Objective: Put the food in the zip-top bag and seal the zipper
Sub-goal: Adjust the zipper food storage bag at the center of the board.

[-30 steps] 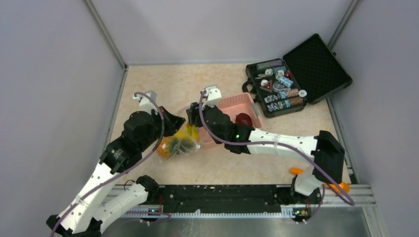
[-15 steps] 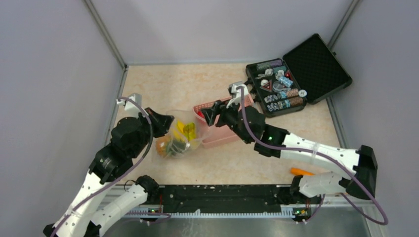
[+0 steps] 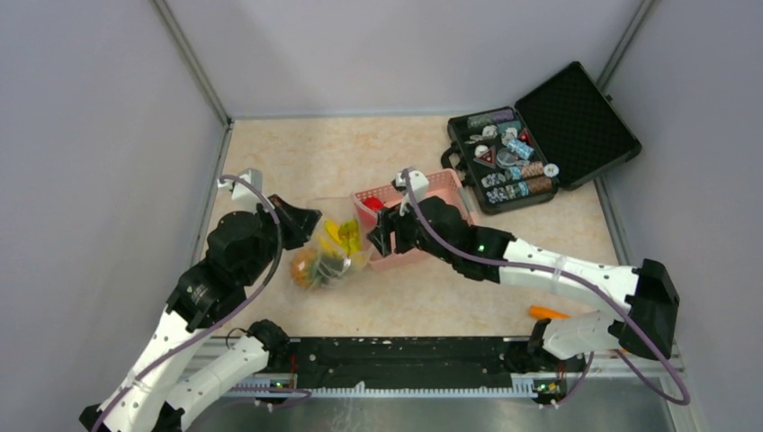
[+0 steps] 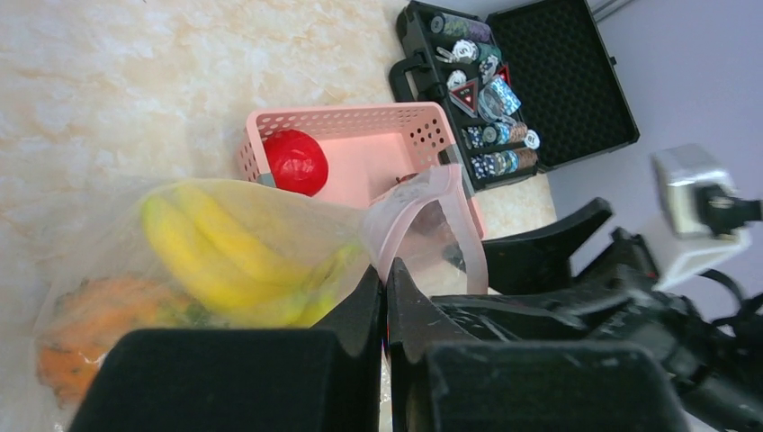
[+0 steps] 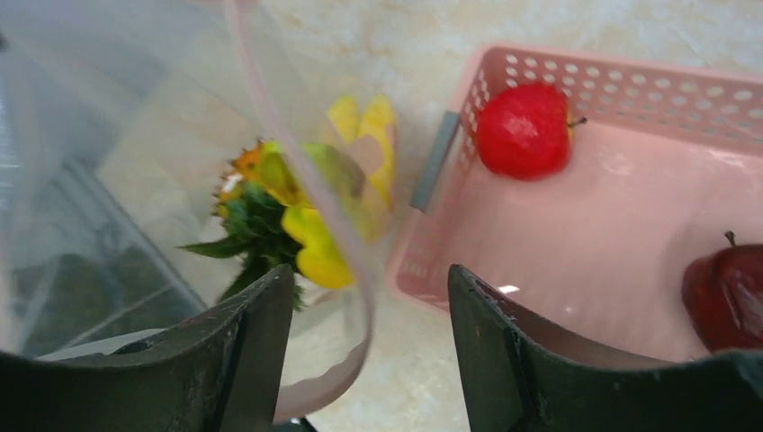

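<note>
Left gripper [image 3: 304, 220]: clamped tight on edge of clear bag [image 3: 328, 247], mouth held open, unsealed.
Right gripper [image 5: 369, 277]: spread wide, straddling bag's pink zipper strip [image 4: 472, 234], gripping nothing.
Inside bag: yellow bananas [image 4: 216, 252], pineapple [image 5: 261, 202].
Bag just beside pink basket [image 3: 450, 184], at its 9 o'clock seen from above.
In basket: red fruit [image 5: 524, 130] at 10 o'clock corner, maroon fruit [image 5: 729, 288] well apart from it.
Open black case [image 3: 576, 112] at 1 o'clock of basket.
</note>
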### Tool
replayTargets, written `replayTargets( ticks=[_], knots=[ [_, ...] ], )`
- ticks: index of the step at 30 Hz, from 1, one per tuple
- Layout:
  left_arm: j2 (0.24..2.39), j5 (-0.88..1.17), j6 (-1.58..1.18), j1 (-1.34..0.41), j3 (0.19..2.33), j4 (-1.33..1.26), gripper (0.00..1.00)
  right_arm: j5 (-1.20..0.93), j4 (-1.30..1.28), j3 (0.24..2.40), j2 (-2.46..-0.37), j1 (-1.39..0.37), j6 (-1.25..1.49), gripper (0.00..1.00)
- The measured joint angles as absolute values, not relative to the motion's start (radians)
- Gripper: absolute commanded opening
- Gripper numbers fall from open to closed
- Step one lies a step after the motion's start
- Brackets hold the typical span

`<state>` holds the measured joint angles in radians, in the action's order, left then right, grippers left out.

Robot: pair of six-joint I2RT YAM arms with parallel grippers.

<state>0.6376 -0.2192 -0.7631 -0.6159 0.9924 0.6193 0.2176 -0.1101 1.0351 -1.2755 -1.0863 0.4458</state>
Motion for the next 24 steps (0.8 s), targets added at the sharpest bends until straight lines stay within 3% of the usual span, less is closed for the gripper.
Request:
replayTargets(
  ticks=[2,4,5,10,19,24],
  knots=[
    [0.638,-0.212,-0.764,-0.616,0.991,0.616,0.0,0.238,-0.151,1.047,-1.314,-1.086,0.437,0.47],
    [0.637,-0.208,-0.764,-0.616,0.991,0.616,0.0,0.245,-0.187,1.063,-1.353,-1.086,0.424,0.12],
    [0.637,-0.207,-0.764,-0.616,0.991,0.614,0.0,0.242,-0.194,1.07,-1.369,-1.086,0.415,0.0],
    [0.637,-0.226,-0.743,-0.616,0.987,0.617,0.0,0.213,-0.21,1.131,-1.399,-1.089,0.408,0.0],
    [0.599,-0.511,-0.638,-0.616,1.134,0.773,0.0,0.133,-0.147,1.464,-1.46,-1.18,0.245,0.0],
    [0.505,-0.606,-0.628,-0.616,1.147,0.801,0.0,0.191,-0.182,1.609,-1.565,-1.188,0.234,0.0]
  ],
)
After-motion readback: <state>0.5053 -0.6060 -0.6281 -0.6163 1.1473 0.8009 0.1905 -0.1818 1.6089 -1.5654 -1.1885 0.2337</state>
